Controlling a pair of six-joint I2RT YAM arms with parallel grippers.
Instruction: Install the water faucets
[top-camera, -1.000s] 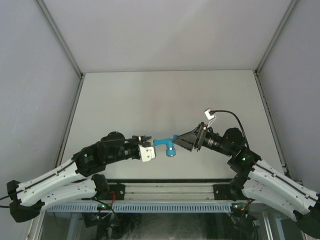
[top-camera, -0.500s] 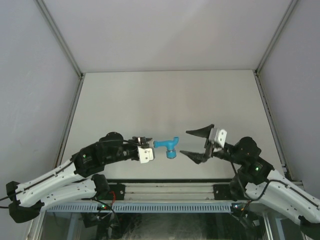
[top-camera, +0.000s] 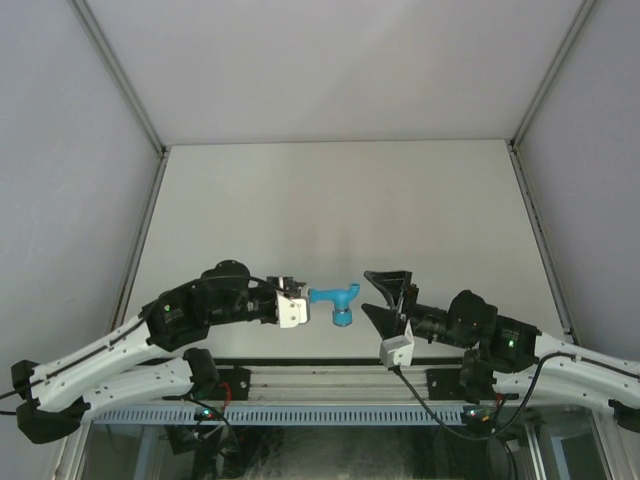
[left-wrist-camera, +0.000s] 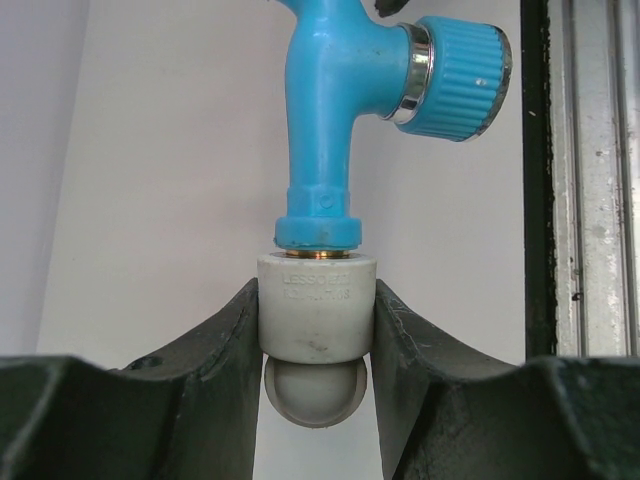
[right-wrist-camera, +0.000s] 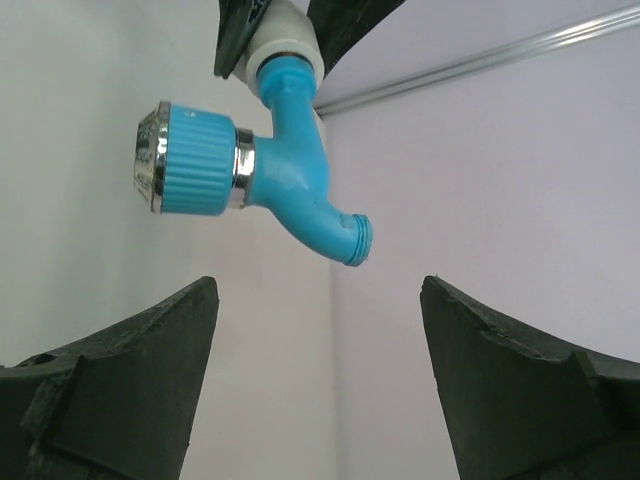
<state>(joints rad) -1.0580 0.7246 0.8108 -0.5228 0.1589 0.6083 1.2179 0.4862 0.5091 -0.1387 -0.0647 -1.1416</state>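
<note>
My left gripper (top-camera: 296, 298) is shut on a white-grey pipe fitting (left-wrist-camera: 317, 310), held above the table near its front edge. A bright blue faucet (top-camera: 334, 297) is screwed into the fitting and points right; its ribbed handle (left-wrist-camera: 458, 78) has a silvery ring. In the left wrist view the fingers (left-wrist-camera: 210, 370) clamp the fitting from both sides. My right gripper (top-camera: 385, 296) is open and empty, just right of the faucet and not touching it. In the right wrist view the faucet (right-wrist-camera: 290, 180) hangs beyond the wide-open fingers (right-wrist-camera: 150, 370), spout end toward them.
The pale table (top-camera: 340, 200) is bounded by grey walls on three sides. A metal rail (top-camera: 330, 378) runs along the near edge between the arm bases. A white camera block (top-camera: 396, 349) sits on the right wrist.
The right gripper opened wider and rotated about its wrist. The left gripper kept hold of the fitting with the faucet, almost still.
</note>
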